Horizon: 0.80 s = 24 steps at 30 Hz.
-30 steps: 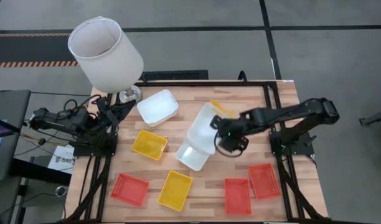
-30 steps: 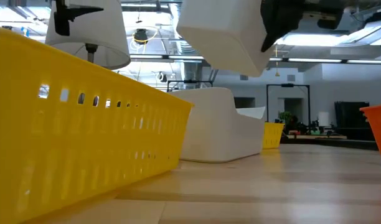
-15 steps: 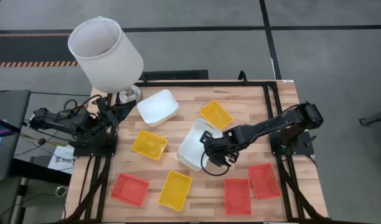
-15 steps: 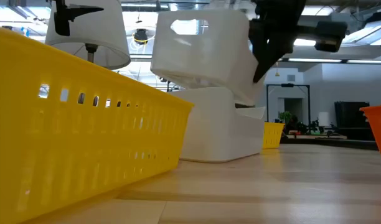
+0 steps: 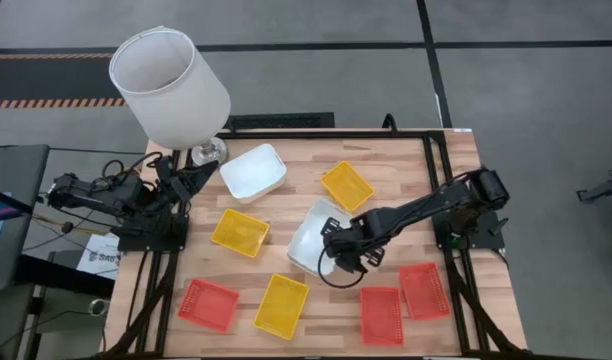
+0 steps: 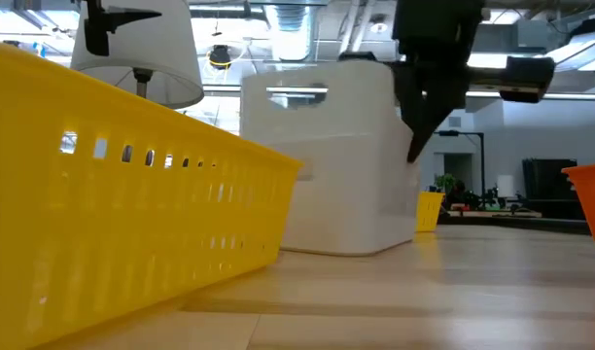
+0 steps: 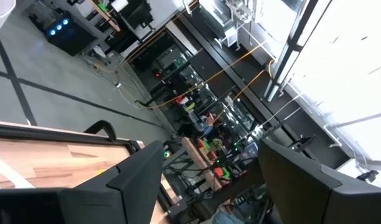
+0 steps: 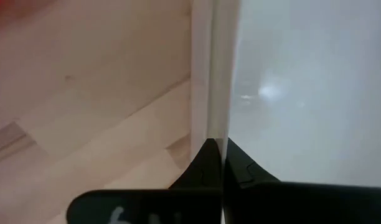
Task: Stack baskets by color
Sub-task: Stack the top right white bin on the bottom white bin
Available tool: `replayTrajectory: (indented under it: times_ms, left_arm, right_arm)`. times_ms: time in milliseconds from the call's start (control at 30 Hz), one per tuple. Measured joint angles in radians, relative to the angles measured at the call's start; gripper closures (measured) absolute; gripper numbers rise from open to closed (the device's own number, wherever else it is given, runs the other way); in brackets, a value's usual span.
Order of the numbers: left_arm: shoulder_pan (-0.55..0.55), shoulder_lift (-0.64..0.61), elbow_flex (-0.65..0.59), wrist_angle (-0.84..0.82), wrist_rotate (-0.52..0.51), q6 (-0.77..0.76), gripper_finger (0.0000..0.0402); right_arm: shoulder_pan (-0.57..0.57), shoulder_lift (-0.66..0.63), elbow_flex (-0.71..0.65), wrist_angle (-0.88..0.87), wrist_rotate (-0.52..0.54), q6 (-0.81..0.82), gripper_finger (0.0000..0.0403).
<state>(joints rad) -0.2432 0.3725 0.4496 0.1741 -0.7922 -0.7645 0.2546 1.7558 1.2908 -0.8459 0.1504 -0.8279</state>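
Nesting white basket lower now.

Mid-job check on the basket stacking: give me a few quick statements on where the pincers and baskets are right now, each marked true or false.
1. The right pincer is shut on the rim of a white basket at mid-table. True.
2. The left pincer holds a yellow basket. False: it is open and empty, parked at the table's left edge.
3. A second white basket sits alone near the lampshade. True.
4. All three yellow baskets are stacked together. False: they lie apart, one at the far side, one left of centre, one at the near edge.
5. Two orange baskets lie side by side near the right front corner. True.
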Motion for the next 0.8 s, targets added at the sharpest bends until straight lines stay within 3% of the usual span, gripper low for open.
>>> replayTrajectory:
  times_ms: [167, 333, 800]
  left_arm:
    - [0.0, 0.0, 0.0, 0.0, -0.003, -0.001, 0.0152]
    - [0.0, 0.0, 0.0, 0.0, -0.006, -0.001, 0.0152]
    - [0.0, 0.0, 0.0, -0.001, -0.005, 0.0, 0.0152]
  right_arm:
    - [-0.008, 0.018, 0.0, -0.017, -0.007, 0.001, 0.0402]
    - [-0.02, 0.017, 0.0, -0.014, -0.093, 0.016, 0.0391]
    - [-0.05, 0.006, 0.0, 0.008, -0.127, 0.107, 0.0282]
